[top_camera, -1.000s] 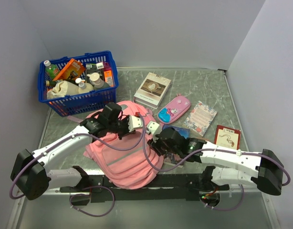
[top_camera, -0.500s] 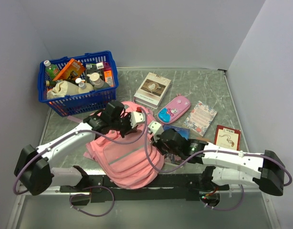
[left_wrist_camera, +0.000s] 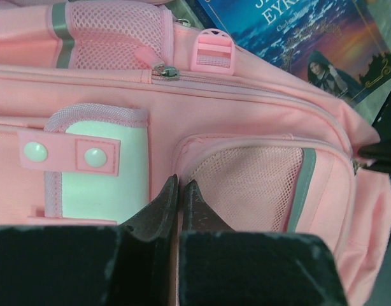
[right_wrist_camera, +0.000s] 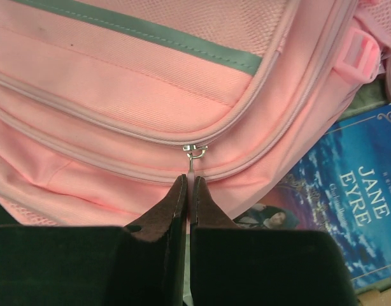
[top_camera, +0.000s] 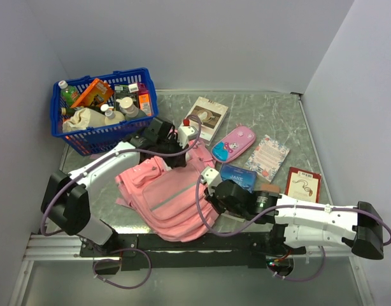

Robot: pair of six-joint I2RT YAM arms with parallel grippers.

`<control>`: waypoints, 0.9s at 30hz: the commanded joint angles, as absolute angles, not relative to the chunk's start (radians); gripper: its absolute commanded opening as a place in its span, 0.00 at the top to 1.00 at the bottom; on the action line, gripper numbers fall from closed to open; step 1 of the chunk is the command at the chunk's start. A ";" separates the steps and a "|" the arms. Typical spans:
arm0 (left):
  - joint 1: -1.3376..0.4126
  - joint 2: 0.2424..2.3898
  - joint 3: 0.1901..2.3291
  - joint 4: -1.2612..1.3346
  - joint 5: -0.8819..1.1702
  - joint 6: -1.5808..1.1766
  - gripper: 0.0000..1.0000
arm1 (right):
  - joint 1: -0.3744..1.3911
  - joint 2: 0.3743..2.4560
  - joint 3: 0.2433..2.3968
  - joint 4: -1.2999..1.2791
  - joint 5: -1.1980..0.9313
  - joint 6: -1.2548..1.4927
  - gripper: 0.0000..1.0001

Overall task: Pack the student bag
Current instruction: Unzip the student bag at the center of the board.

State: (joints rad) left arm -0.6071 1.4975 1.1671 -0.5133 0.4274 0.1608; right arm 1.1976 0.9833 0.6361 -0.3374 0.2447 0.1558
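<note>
Shifted slightly back since earlier, the large soft pink fabric student bag point(top_camera: 167, 201) is pinched by the closed left gripper point(left_wrist_camera: 178, 188). Its zip pull point(right_wrist_camera: 194, 152) is nipped in the right gripper point(right_wrist_camera: 186, 185), with a blue "JANE EYRE" book point(right_wrist_camera: 348, 210) just right of that gripper.

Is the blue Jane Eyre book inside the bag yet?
No, the blue book lies outside the pink bag, just beside it, with its cover showing.
</note>
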 commanded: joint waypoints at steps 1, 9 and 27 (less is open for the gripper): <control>-0.581 1.525 1.291 -0.413 0.348 0.006 0.99 | 1.261 0.968 0.679 -0.416 0.258 0.232 1.00; -0.568 1.689 1.552 -0.517 0.319 -0.207 0.99 | 1.361 1.169 0.845 -0.374 0.304 0.232 1.00; -0.517 1.755 1.671 -0.428 0.341 -0.397 0.99 | 1.390 1.433 1.094 -0.190 0.061 0.097 1.00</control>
